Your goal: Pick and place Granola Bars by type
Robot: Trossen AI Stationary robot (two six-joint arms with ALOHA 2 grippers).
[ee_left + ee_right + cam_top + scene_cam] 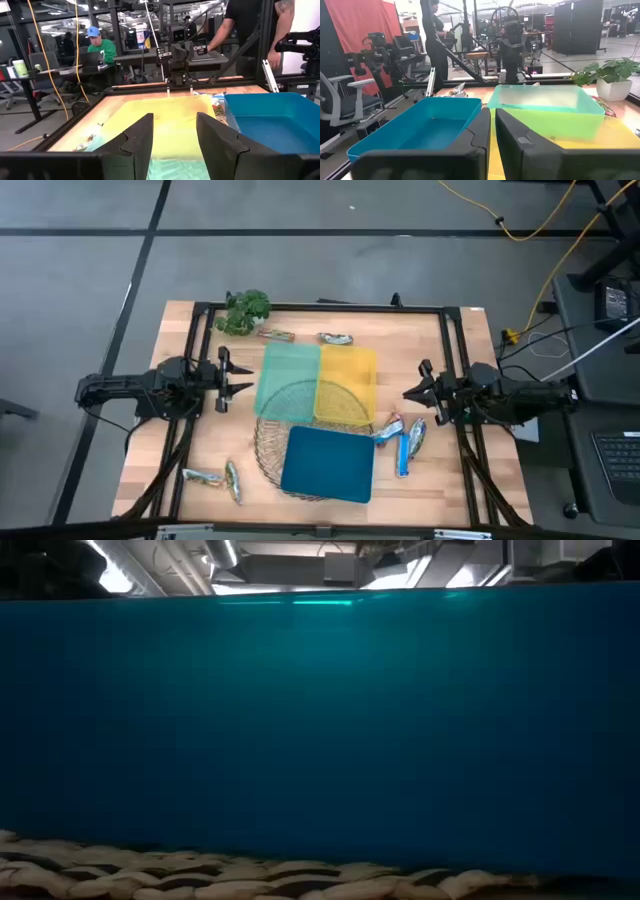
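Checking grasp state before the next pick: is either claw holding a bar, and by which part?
Nothing is held. The left claw is open and empty at the table's left edge; the right claw is shut on nothing at the right edge.

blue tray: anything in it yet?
Empty. The blue tray shows a bare floor from above and in the right wrist view; bars lie outside it.

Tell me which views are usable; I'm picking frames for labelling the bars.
High view: evenly lit, the whole table visible, bars small. Low view: almost wholly blocked by the blue tray close to the lens. Left wrist view: bright ceiling lights, trays clear. Right wrist view: trays clear, near gripper blurred.
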